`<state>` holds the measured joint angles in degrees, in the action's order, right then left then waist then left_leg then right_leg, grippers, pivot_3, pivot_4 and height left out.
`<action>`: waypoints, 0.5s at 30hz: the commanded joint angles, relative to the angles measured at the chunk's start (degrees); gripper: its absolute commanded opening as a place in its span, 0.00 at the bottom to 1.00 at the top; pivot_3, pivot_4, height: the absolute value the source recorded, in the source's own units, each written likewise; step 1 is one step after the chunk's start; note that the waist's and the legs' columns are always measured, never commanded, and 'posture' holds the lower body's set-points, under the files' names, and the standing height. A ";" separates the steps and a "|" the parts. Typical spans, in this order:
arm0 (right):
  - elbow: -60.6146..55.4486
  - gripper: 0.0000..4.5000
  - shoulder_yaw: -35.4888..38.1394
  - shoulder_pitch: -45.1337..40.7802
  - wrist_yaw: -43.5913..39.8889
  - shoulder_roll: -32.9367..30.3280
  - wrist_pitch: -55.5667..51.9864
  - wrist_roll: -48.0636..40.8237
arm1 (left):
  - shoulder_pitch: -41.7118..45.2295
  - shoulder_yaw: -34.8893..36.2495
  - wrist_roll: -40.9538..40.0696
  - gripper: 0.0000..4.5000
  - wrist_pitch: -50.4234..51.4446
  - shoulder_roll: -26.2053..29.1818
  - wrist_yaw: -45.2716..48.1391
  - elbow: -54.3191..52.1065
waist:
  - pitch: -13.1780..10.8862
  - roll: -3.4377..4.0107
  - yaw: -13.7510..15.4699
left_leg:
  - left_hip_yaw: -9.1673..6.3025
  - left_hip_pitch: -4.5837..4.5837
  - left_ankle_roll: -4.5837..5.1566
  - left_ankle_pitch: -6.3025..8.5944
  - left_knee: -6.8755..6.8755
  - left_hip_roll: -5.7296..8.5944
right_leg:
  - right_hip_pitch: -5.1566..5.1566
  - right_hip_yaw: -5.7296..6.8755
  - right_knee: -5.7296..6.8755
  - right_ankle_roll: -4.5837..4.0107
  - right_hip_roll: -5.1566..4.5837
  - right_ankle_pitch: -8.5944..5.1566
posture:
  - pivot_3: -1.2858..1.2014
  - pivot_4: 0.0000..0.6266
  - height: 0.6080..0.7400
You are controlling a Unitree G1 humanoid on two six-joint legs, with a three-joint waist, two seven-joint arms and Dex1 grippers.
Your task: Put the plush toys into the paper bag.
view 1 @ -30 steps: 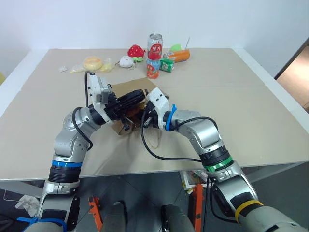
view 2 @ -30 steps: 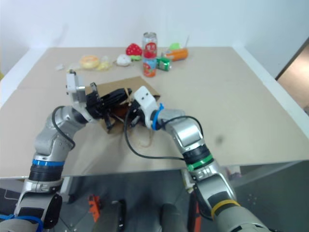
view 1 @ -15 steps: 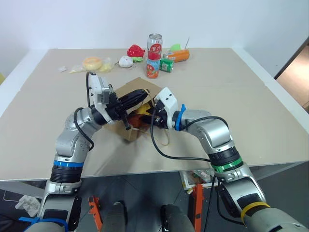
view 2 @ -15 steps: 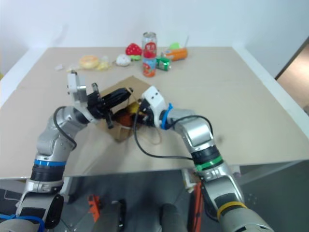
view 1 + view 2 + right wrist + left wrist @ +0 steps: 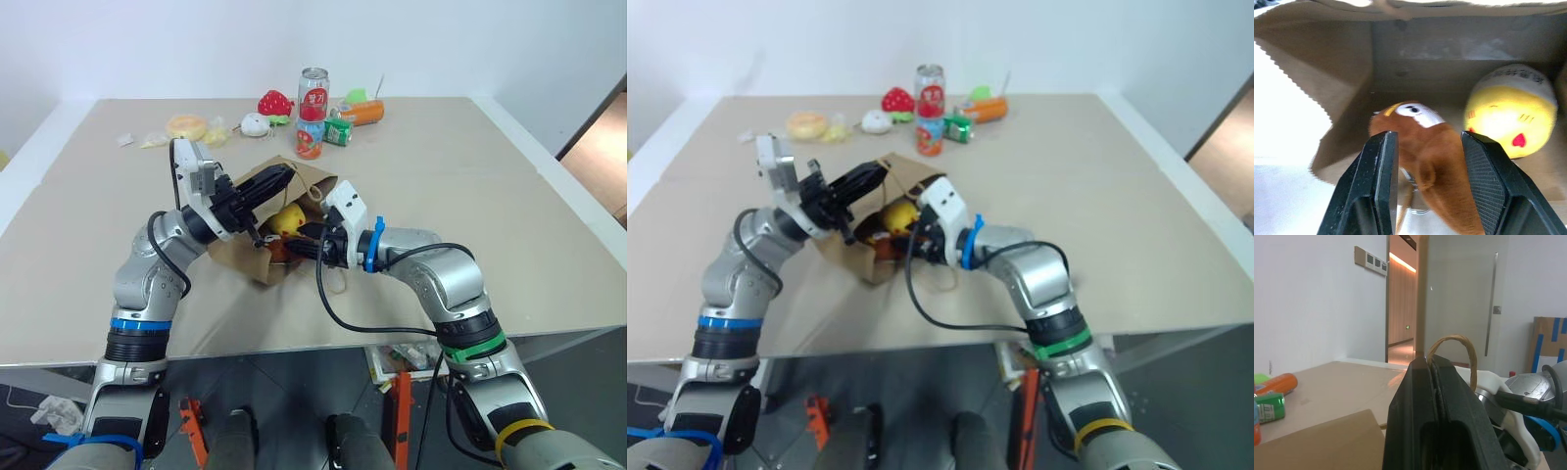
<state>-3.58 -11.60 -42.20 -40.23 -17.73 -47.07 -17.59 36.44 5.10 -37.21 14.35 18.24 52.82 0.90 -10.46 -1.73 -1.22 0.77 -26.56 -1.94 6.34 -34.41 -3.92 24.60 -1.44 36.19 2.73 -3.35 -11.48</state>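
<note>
On the desk's near left, left gripper (image 5: 279, 177), jaws pressed together on the plain brown kraft paper bag (image 5: 257, 257)'s handle, holds its mouth open. Rounded yellow-and-white egg plush (image 5: 1511, 118) lies inside. Right gripper (image 5: 1428, 193), jaws spread, flanks the brown bear-like plush (image 5: 1429, 156) at the mouth; placing step. Next: release fully, then withdraw.

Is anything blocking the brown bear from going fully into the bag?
Nothing visible does. The left tool, shut on the bag's handle, holds the mouth open. The bear lies at the mouth between the right tool's open fingers, with the yellow toy already inside, off to one side.
</note>
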 commanded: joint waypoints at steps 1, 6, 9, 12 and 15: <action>-1.79 0.51 9.37 -1.91 -1.28 -4.08 1.50 -3.82 | 1.08 1.58 -1.22 0.00 0.16 0.00 -0.78 -1.79 | 0.00 0.00 0.11 | 0.00 0.00 0.00 0.00 0.00 0.00 | -0.01 0.00 0.00 0.00 0.00 0.00 | 0.52 0.24 1.00; -3.62 0.51 14.57 2.02 -4.52 -13.07 0.90 -4.60 | 1.10 1.50 -1.32 0.00 0.09 -0.34 -1.02 -1.64 | 0.00 0.00 0.24 | 0.00 -0.01 0.00 0.00 -0.02 0.01 | -0.02 0.00 -0.01 0.00 -0.02 0.00 | 0.52 0.24 1.00; -2.77 0.51 13.05 4.94 -3.59 -16.25 0.36 -2.24 | 0.99 1.49 -1.40 0.00 0.11 -0.39 -1.02 -1.68 | 0.01 -0.01 0.23 | 0.00 -0.02 0.00 0.00 -0.01 0.01 | -0.02 0.00 -0.03 0.02 -0.03 -0.01 | 0.52 0.24 1.00; -3.53 0.51 10.30 8.21 -2.31 -15.80 -1.01 -1.74 | 1.15 1.46 -1.34 0.00 0.01 -0.42 -0.80 -1.24 | 0.01 -0.01 -0.15 | 0.00 0.04 -0.01 0.01 0.03 0.01 | -0.02 0.00 -0.03 0.02 -0.01 -0.06 | 0.52 0.24 1.00; -5.60 0.51 8.23 10.57 -1.17 -13.38 -2.50 -2.36 | 1.12 1.39 -1.26 0.00 0.01 -0.46 -0.64 -1.25 | 0.01 -0.01 -0.19 | -0.01 0.06 0.00 0.01 0.03 0.00 | 0.01 -0.03 0.00 -0.02 0.03 -0.03 | 0.52 0.24 1.00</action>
<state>-5.50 -1.27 -33.07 -42.67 -33.42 -48.15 -19.17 36.44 5.57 -37.86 14.91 17.65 51.84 0.91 -10.45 -1.74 -1.41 0.75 -26.50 -1.94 6.35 -34.39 -3.92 24.61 -1.47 36.20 2.71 -3.32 -11.51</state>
